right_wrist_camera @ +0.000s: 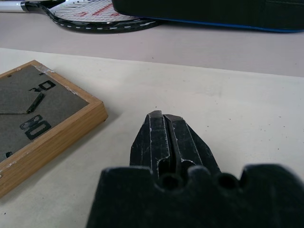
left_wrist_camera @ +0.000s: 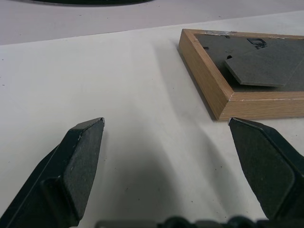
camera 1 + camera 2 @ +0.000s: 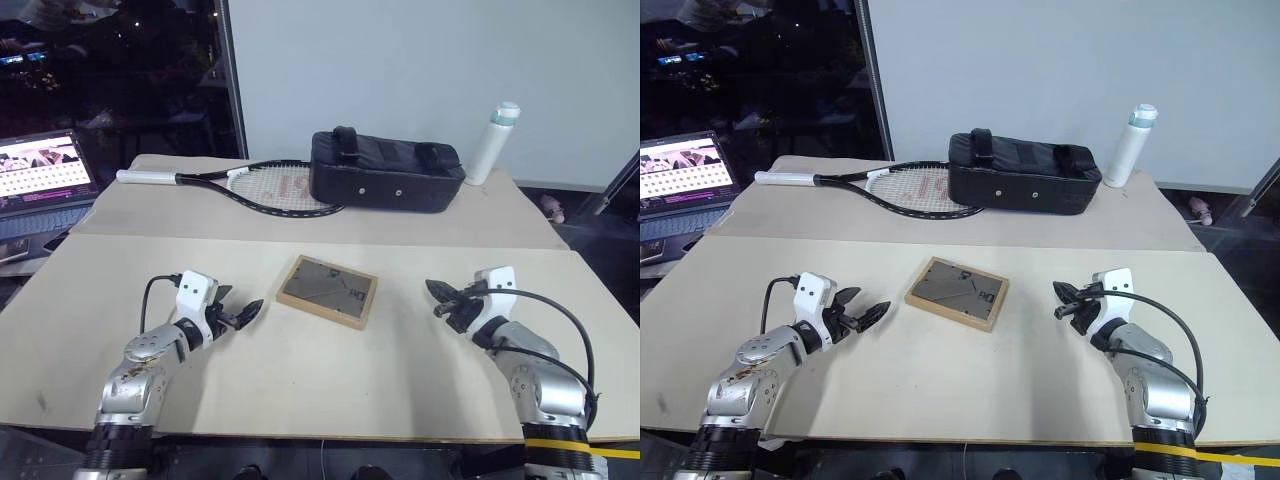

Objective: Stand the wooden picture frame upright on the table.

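Two pincers are nearest, both above the worktop and neither touching anything. The left pincer stands spread wide and empty, just beside the frame's near left corner. The right pincer is clenched tight with nothing between its fingers, a little apart from the frame's right side. Between them lies one wooden picture frame, flat, dark back panel uppermost, not upright. Beyond the seam: one tennis racket, one black bag, one white bottle. One laptop sits off the far left edge.
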Controlling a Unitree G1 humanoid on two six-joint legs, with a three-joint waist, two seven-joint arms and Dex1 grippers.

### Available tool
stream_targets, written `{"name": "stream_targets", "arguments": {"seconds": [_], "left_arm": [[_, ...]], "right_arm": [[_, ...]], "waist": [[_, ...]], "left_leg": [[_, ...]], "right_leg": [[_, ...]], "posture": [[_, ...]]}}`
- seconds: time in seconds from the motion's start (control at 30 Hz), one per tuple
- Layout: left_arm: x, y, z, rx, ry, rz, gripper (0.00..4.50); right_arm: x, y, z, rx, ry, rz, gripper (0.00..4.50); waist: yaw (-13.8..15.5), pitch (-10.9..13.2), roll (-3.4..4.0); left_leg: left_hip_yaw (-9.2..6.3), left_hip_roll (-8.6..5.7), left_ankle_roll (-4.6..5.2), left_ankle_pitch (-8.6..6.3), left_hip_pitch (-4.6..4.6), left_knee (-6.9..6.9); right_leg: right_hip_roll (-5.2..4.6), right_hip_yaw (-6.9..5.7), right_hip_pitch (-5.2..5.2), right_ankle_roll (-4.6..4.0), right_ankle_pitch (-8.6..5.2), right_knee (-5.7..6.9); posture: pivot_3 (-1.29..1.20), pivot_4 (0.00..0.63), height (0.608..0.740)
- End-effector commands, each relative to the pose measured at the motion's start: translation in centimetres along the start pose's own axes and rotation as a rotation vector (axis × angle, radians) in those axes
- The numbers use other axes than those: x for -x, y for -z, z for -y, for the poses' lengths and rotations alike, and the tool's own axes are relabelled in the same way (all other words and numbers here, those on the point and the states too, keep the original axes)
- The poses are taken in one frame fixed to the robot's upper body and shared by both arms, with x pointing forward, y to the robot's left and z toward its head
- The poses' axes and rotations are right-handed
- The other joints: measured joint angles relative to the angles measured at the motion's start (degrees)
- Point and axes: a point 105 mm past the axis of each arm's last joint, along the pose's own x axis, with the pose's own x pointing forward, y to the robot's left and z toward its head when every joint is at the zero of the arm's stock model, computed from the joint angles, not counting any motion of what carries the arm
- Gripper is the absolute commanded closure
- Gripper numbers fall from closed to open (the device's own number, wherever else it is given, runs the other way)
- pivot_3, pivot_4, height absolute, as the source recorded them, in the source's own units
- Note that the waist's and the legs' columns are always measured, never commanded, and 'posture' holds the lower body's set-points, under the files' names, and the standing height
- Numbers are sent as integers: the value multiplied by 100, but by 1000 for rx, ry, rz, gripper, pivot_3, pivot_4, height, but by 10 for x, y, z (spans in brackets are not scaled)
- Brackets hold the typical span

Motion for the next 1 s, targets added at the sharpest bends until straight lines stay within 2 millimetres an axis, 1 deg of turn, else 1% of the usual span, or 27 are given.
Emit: {"name": "stream_targets", "arguments": {"seconds": [0.03, 0.1, 0.13, 0.17, 0.2, 0.27, 0.3, 0.33, 0.4, 0.43, 0.5, 0.57, 0.67, 0.73, 0.8, 0.87, 0.9, 1.0], "left_arm": [[2, -17, -4, 26, 25, 34, 258], [5, -26, -18, 119, 0, 40, 746], [4, -28, -21, 136, -7, 41, 1174], [-1, -27, -26, 165, -39, 36, 1495], [-6, -27, -29, 184, -62, 35, 1933], [-18, -26, -27, 186, -74, 18, 2698], [-23, -24, -24, 179, -69, 4, 3160], [-26, -23, -22, 174, -66, -6, 3351], [-35, -20, -16, 154, -65, -28, 4145], [-39, -18, -13, 144, -61, -37, 4431], [-49, -11, -6, 88, -62, -77, 4431], [-56, -9, -1, 70, -56, -93, 4431], [-65, -7, 11, 71, -24, -102, 4431], [-69, -6, 21, 68, 5, -109, 4431], [-72, -2, 36, 72, 47, -122, 4431], [-73, 2, 48, 74, 77, -135, 4431], [-74, 4, 52, 70, 84, -140, 4431], [-75, 5, 52, 61, 74, -144, 4431]], "right_arm": [[-3, -11, 0, 78, -35, -1, 4488], [-14, -12, 2, 166, -73, -51, 4500], [-20, -11, 1, 195, -91, -66, 4500], [-30, -10, 1, 232, -92, -89, 4500], [-40, -9, 0, 253, -94, -104, 4500], [-60, -13, -2, 249, -91, -95, 4500], [-68, -14, -2, 247, -85, -91, 4500], [-73, -15, -2, 248, -81, -90, 4500], [-87, -14, -4, 237, -87, -90, 4500], [-94, -13, -4, 226, -83, -91, 4500], [-107, -6, -12, 200, -107, -120, 4500], [-113, 1, -19, 202, -136, -144, 4500], [-114, 16, -35, 187, -235, -194, 4500], [-112, 23, -40, 194, -288, -214, 4500], [-106, 28, -47, 175, -363, -221, 4500], [-96, 34, -55, 155, -459, -234, 4500], [-89, 36, -60, 145, -507, -236, 4500], [-68, 35, -71, 96, -606, -239, 4500]], "waist": [[1, 0, 0], [-14, 2, 1], [-24, 2, 1], [-40, 2, 1], [-47, 2, 1], [-54, 2, 1], [-49, 2, 1], [-46, 2, 1], [-28, 2, 1], [-14, 3, 1], [6, 5, 2], [24, 6, 2], [33, 6, 3], [25, 7, 4], [10, 7, 5], [12, 6, 5], [20, 6, 6], [31, 4, 9]], "left_leg": [[0, 0, 0, 0, 0, 0], [0, 0, 0, 0, -1, 2], [1, 0, 0, 0, -1, 3], [0, 0, 0, 0, 0, 4], [0, 0, 1, 1, 3, 4], [0, 0, 1, 1, 11, 4], [0, 0, 1, 1, 9, 3], [0, 0, 1, 1, 9, 3], [-2, -2, 1, 1, 1, -4], [-2, -2, 1, -1, -4, -10], [-4, -3, 1, -4, -11, -14], [-7, -3, 1, -4, -12, -16], [-9, -4, 0, -4, -12, -13], [-11, -5, 0, -4, -12, -10], [-11, -5, 0, -4, -6, -10], [-12, -5, 0, -4, -3, -9], [-13, -5, -1, -4, -3, -9], [-13, -5, -1, -4, -3, -7]], "right_leg": [[0, 0, 0, 0, 0, 0], [0, 0, -1, 1, 0, 0], [0, 0, -3, 2, 1, 1], [0, 0, -5, 1, 2, 2], [0, -1, -4, 2, 3, 2], [0, -1, 2, 2, 4, 2], [0, -1, 2, 4, 5, 1], [0, -1, 3, 4, 5, 0], [0, -1, 2, 3, 3, -3], [0, -2, 0, -3, 5, -5], [0, -7, -4, -29, 15, -7], [0, -12, -4, -32, 16, -9], [0, -15, 0, -31, 16, -7], [-1, -15, 1, -30, 16, -7], [-1, -16, 4, -25, 12, -2], [-1, -16, 6, -20, 10, 1], [-1, -16, 7, -18, 8, 1], [-1, -17, 9, -12, 5, 1]], "posture": [[0, 150, 709], [0, 150, 709], [0, 150, 709], [0, 150, 709], [0, 150, 709], [0, 150, 709], [0, 150, 709], [0, 150, 709], [0, 150, 709], [0, 150, 709], [0, 150, 709], [0, 150, 709], [0, 150, 709], [0, 150, 709], [0, 150, 709], [0, 150, 709], [0, 150, 709], [0, 150, 709]]}}
